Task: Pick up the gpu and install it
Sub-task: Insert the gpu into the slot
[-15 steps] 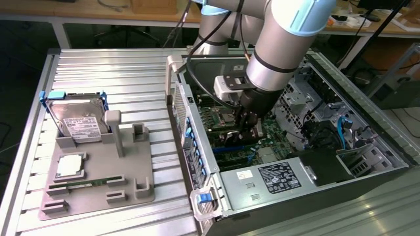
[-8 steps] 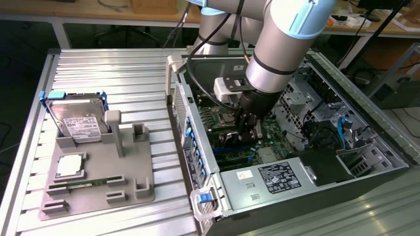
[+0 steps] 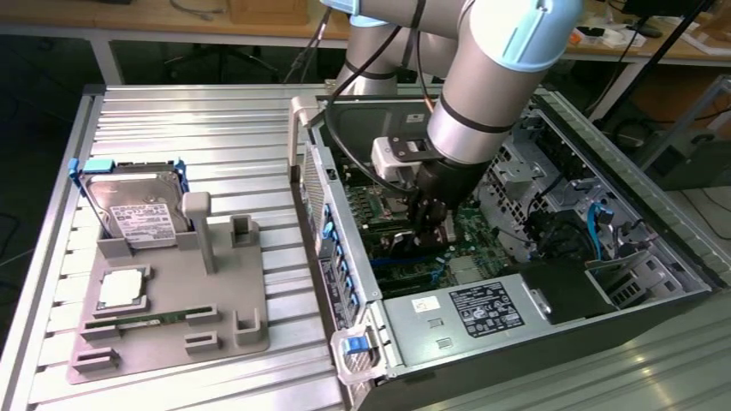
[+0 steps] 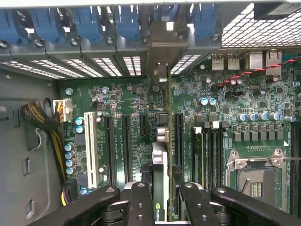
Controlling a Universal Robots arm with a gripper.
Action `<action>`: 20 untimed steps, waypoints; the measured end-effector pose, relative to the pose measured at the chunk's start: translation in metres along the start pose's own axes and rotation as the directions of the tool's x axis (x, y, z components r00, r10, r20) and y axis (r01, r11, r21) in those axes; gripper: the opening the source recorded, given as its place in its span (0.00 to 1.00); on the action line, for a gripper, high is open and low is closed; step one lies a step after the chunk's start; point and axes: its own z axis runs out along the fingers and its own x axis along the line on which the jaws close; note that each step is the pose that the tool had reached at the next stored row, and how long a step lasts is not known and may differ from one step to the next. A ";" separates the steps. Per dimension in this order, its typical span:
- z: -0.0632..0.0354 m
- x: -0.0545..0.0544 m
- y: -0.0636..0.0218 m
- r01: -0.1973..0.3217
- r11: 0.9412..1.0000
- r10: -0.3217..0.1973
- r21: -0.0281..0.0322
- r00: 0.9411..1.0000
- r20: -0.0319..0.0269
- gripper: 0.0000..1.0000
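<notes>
The gpu (image 4: 161,157) shows edge-on in the wrist view, a thin card with silvery trim standing upright over the green motherboard (image 4: 225,101). Its metal end bracket (image 4: 162,44) reaches the case's rear slot wall. It stands in line with a long black expansion slot, between the other black slots. My gripper (image 4: 162,207) is shut on the card, one black finger (image 4: 141,202) on each side. In the exterior view the gripper (image 3: 429,214) is lowered deep inside the open computer case (image 3: 308,171), and the arm hides the card there.
A grey fixture (image 3: 228,325) on the slatted table at the exterior view's left holds a silver hard drive (image 3: 137,210), a square chip (image 3: 120,291) and a green memory stick (image 3: 154,318). Inside the case are the power supply (image 3: 480,312), CPU socket (image 4: 256,176), blue slot latches (image 4: 127,23) and a cable bundle (image 4: 42,117).
</notes>
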 end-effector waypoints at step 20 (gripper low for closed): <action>0.0060 0.002 -0.0001 0.000 1.000 0.000 -0.003 1.000 0.001 0.27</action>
